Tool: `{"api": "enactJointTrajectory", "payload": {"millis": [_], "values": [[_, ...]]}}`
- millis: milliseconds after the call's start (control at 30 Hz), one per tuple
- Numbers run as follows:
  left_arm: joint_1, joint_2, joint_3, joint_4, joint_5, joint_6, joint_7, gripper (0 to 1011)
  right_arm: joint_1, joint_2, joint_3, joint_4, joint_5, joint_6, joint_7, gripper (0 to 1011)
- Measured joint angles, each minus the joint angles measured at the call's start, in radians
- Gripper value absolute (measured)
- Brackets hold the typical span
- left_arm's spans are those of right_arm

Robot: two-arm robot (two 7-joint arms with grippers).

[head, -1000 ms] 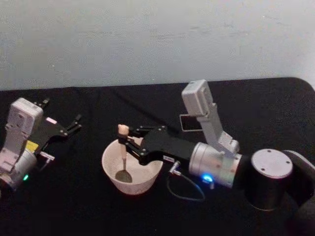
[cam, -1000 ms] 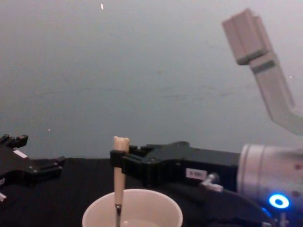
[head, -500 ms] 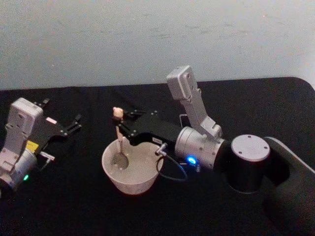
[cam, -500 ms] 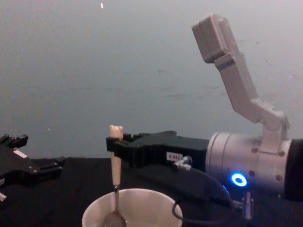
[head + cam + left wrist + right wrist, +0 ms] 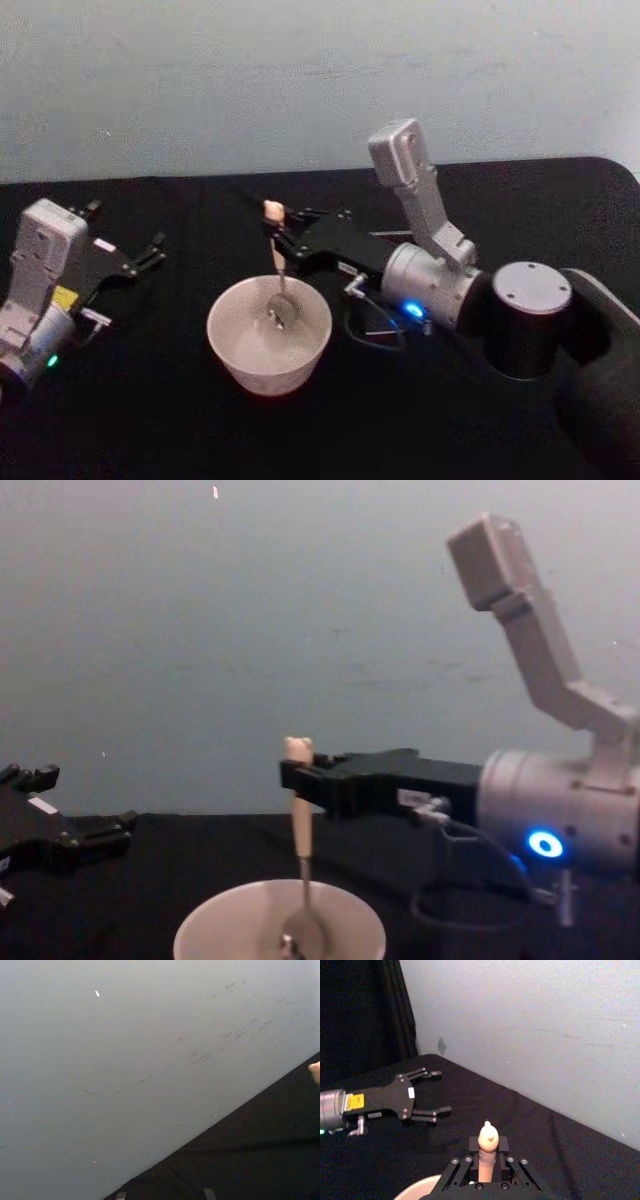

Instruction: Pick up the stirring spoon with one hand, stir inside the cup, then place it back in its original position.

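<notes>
Head view: right gripper (image 5: 275, 240) clenched on spoon (image 5: 277, 266); spoon stands upright, tip seemingly low inside cup (image 5: 262, 365), toward 1 o'clock; left gripper (image 5: 442, 1091) idle, splayed, at 9 o'clock.

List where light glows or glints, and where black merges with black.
Head view: a blue lamp glows on the right arm. Chest view: that lamp is a bright ring, and the stirring spoon glints inside the cup. Right wrist view: the right claw merges with the black cloth.
</notes>
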Motion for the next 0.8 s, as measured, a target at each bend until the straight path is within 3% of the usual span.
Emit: {"api": "enactJointTrajectory", "payload": {"millis": [467,567,800], "values": [[0.0,0.0,0.0,0.0,0.0,0.0,0.0,1001,-0.095,0.108,0.027,-0.145,0.063,0.046,0.056,215],[0.0,0.0,0.0,0.0,0.0,0.0,0.0,1001,-0.117,0.131,0.015,-0.181,0.081,0.049,0.073,215],[0.0,0.0,0.0,0.0,0.0,0.0,0.0,1001,-0.127,0.138,-0.017,-0.21,0.093,0.048,0.081,215]]}}
